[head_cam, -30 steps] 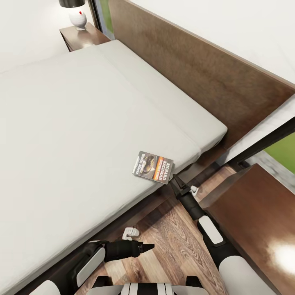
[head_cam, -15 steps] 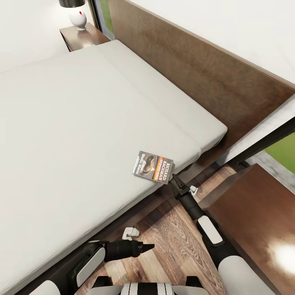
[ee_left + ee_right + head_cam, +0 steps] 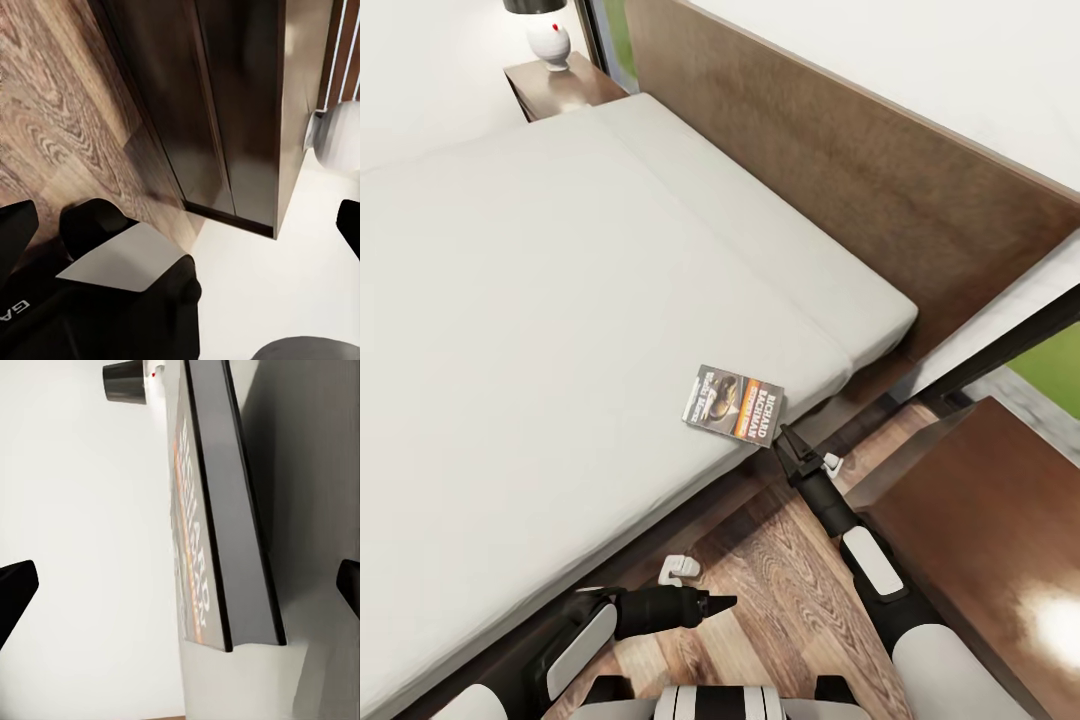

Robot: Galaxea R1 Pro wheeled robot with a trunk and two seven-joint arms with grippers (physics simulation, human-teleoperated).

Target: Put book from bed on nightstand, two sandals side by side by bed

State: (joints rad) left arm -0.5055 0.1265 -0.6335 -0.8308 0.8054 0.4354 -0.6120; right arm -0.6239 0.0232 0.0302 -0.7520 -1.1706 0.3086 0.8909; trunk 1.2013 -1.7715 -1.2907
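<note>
Small dark-grey paperback book (image 3: 733, 403) with orange band lies flat at off-white mattress bed (image 3: 560, 300) edge. Right hand (image 3: 785, 441) at book's edge, wide open, empty. Left hand (image 3: 722, 602) over wood-plank floor (image 3: 780, 590), opening unclear.

The book (image 3: 734, 403) is a thin paperback with a dark grey cover, an orange band and white "RICHARD BACHMAN" lettering. It lies flat, cover up, on the off-white mattress of the bed (image 3: 560, 300), close to the mattress edge and near its headboard-end corner. The right wrist view shows it edge-on (image 3: 217, 525), its grey page edges and white lettering visible. The bed has a dark brown frame and wide brown headboard. One glossy reddish-brown nightstand (image 3: 1000, 540) stands just beside the bed; another (image 3: 565, 90) stands at the far side.
</note>
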